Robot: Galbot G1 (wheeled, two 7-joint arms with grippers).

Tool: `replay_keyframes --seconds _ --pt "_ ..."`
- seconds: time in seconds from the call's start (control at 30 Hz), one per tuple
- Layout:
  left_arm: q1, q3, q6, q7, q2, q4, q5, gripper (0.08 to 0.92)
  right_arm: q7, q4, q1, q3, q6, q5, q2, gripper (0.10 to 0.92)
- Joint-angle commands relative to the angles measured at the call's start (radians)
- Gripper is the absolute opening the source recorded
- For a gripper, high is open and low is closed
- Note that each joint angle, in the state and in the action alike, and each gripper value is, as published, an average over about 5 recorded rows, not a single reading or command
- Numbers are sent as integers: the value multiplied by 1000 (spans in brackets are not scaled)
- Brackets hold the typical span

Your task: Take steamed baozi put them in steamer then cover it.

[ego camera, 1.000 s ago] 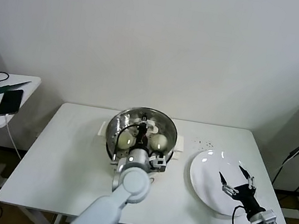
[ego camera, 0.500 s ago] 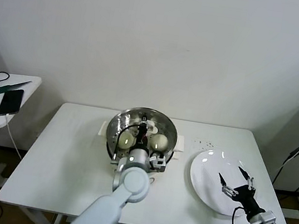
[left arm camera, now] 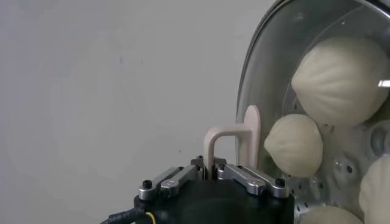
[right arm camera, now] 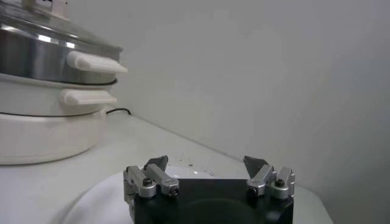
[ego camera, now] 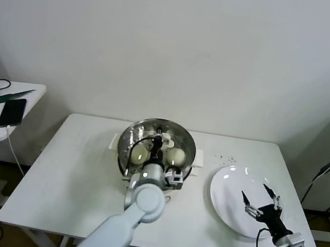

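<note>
Baozi [left arm camera: 339, 79] lie inside the steamer [ego camera: 156, 149] under the cover [left arm camera: 286, 55], mid-table [ego camera: 77, 172]. Your left gripper [left arm camera: 212, 173] pinches the cover's handle [left arm camera: 234, 141]. Your right gripper [ego camera: 261, 199] hangs spread over the plate [ego camera: 230, 189]. A white wall backs the table.

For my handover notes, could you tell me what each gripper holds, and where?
Left gripper pinches the cover by its white handle; right gripper holds nothing.

4 cream baozi [left arm camera: 339, 81] inside steel steamer [ego camera: 156, 149], clear glass cover [left arm camera: 277, 73] on top.
</note>
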Motion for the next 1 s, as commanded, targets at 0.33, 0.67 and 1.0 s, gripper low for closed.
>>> replay_keyframes --seconds 0.33,0.67,1.0 --pt "96 -6 8 42 95 -243 -35 496 45 24 8 -1 -92 -4 1 823" --pt "236 -60 3 -7 184 -434 -134 775 60 61 5 2 -136 18 9 823" --pt "407 -361 -229 -311 247 -504 -660 822 68 81 -16 15 -123 20 29 823"
